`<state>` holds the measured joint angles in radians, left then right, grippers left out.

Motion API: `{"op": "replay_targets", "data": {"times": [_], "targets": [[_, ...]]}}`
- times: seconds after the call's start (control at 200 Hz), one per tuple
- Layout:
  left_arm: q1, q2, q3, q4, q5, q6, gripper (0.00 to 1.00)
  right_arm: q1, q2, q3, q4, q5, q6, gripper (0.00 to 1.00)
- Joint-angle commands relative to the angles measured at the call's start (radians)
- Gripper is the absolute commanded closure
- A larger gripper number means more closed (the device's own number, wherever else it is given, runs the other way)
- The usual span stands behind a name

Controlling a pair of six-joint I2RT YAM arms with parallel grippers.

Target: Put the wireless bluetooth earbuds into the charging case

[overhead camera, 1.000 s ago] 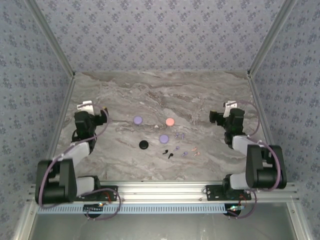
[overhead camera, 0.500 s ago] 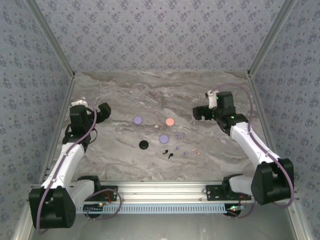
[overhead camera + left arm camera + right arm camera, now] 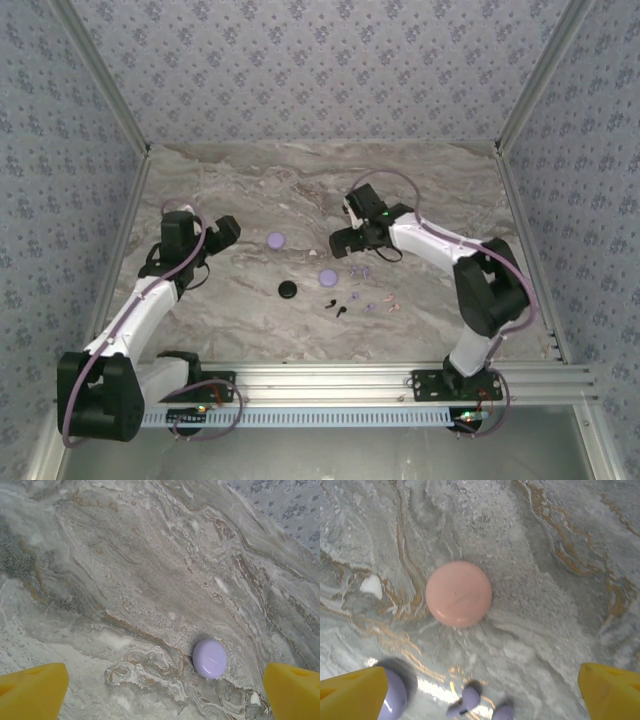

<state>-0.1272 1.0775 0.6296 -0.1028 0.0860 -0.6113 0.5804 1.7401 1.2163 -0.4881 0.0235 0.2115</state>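
Observation:
Three round cases show in the top view: a lilac case (image 3: 276, 240), a second lilac case (image 3: 328, 277) and a black case (image 3: 288, 289). Tiny earbuds lie scattered just right of them: lilac earbuds (image 3: 359, 270), black earbuds (image 3: 341, 310) and pale pink earbuds (image 3: 391, 302). My right gripper (image 3: 343, 240) hovers open over the pink case (image 3: 459, 594), with two lilac earbuds (image 3: 465, 702) near its fingers (image 3: 352, 695). My left gripper (image 3: 227, 231) is open, left of the lilac case (image 3: 210, 658), which lies ahead of its fingers (image 3: 30, 692).
The marble table (image 3: 420, 190) is boxed in by patterned walls at the back and both sides. An aluminium rail (image 3: 330, 380) runs along the near edge by the arm bases. The second lilac case (image 3: 395, 696) sits right by my right gripper's left finger.
The right arm has swung left from the right side until its gripper covers the pink case. The left gripper has moved right and a little nearer, towards the lilac case. Both stay open.

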Motion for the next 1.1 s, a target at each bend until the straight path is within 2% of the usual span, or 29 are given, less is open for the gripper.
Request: {"op": "replay_targets", "data": {"times": [0.0, 0.23, 0.425, 0.939, 1.094], "targets": [[-0.01, -0.001, 0.046, -0.009, 0.002, -0.003, 0.01, 0.011, 0.066, 0.102, -0.03, 0.073, 0.038, 0.0], [-0.011, -0.007, 0.038, -0.026, -0.007, 0.004, 0.01, 0.026, 0.255, 0.25, -0.036, 0.12, 0.041, 0.0], [-0.012, -0.007, 0.042, -0.038, -0.009, 0.007, 0.01, 0.031, 0.34, 0.314, -0.044, 0.151, 0.041, 0.0], [-0.011, 0.007, 0.087, -0.081, -0.035, 0.031, 0.01, 0.031, 0.281, 0.204, -0.061, 0.151, 0.048, 0.0], [-0.011, 0.007, 0.101, -0.096, -0.044, 0.04, 0.01, 0.03, 0.26, 0.175, -0.057, 0.118, 0.061, 0.07]]}}
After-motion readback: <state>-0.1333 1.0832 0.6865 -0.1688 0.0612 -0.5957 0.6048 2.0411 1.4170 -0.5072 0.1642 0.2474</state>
